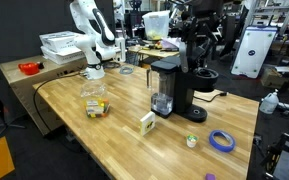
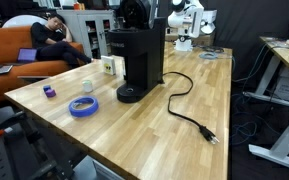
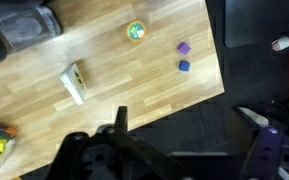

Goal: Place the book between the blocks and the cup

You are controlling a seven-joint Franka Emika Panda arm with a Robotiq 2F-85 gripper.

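- Seemingly the book (image 1: 147, 122) stands on edge on the surface (image 1: 104, 145), just in front of the coffee machine (image 1: 169, 85). It is already roughly on the line from the blocks (image 1: 94, 104) to the cup (image 1: 192, 141).
- The end effector (image 1: 201, 50) hangs in front of the coffee machine, toward the near edge of the surface. In the wrist view its fingers (image 3: 121, 118) look spread and carry nothing.
- If the book needs a better spot, I would come straight down on it and close across its thin sides. Then lift only slightly and set it midway, apart from both neighbours.
- Turn the wrist so the fingers clear the coffee machine's front, since that tall body is the nearest thing to strike.
- Open room lies on the book's side away from the coffee machine, with bare wood up to the near edge.
- Beyond the cup, farther from the coffee machine, lie a blue tape ring (image 1: 221, 140), a purple cube (image 3: 183, 47) and a blue cube (image 3: 184, 66). All sit near the surface's edge, and a careless sweep could push them off.
- A cord (image 2: 184, 100) trails from the coffee machine on its far side, out of the likely path.
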